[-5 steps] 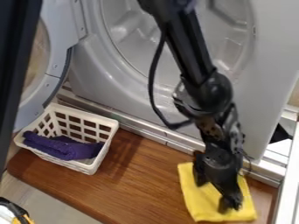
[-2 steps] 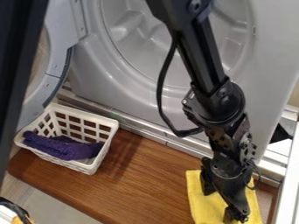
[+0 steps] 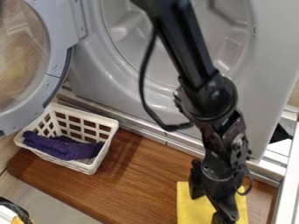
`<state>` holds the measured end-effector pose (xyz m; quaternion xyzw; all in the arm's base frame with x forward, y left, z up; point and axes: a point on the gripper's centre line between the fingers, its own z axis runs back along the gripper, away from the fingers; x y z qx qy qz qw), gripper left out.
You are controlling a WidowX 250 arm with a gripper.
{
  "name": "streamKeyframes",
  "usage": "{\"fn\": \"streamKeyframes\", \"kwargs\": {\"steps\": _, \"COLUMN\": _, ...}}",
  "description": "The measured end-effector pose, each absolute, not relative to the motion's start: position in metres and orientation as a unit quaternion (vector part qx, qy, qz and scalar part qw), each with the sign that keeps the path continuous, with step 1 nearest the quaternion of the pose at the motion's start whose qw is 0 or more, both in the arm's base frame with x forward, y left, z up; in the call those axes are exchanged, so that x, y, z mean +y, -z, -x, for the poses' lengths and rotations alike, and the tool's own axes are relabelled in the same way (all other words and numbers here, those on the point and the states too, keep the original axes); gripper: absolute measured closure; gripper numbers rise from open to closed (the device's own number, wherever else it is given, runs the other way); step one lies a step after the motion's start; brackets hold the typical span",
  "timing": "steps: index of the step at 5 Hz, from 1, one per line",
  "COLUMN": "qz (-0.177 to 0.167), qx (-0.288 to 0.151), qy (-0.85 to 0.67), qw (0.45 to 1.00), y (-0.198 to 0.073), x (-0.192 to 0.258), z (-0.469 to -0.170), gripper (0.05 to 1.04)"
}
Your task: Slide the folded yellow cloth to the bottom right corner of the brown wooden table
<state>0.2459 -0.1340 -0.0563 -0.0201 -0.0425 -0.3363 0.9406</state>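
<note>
The black gripper (image 3: 215, 207) hangs low at the bottom right, over a yellow cloth (image 3: 191, 210) and against or just above it. The cloth lies on the brown wooden board and runs down to the view's bottom edge. Part of it is hidden under the gripper. To the left, a purple cloth (image 3: 65, 148) lies bunched in a white plastic basket (image 3: 99, 162), well apart from the gripper.
Behind the brown board (image 3: 137, 183) stands a grey machine with a round drum opening (image 3: 137, 48). Its round door (image 3: 55, 83) hangs open at the left, above the basket. A metal rail (image 3: 154, 136) borders the board's back. White framing (image 3: 286, 175) stands at right.
The yellow cloth has shifted down the view along with the gripper, first rightward, then back left. A dark upright panel at the left has gone, uncovering the door. The basket has stayed put.
</note>
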Motion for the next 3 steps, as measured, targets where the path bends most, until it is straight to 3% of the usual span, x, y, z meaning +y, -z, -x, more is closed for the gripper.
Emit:
{"fn": "streamKeyframes", "kwargs": {"steps": 2, "qz": 0.012, "qx": -0.071, "qy": 0.36, "qw": 0.93, "y": 0.031, "x": -0.14, "z": -0.248, "gripper": 0.083}}
{"fn": "streamKeyframes", "kwargs": {"steps": 3, "qz": -0.001, "qx": -0.1, "qy": 0.364, "qw": 0.926, "y": 0.004, "x": -0.14, "z": -0.247, "gripper": 0.083}}
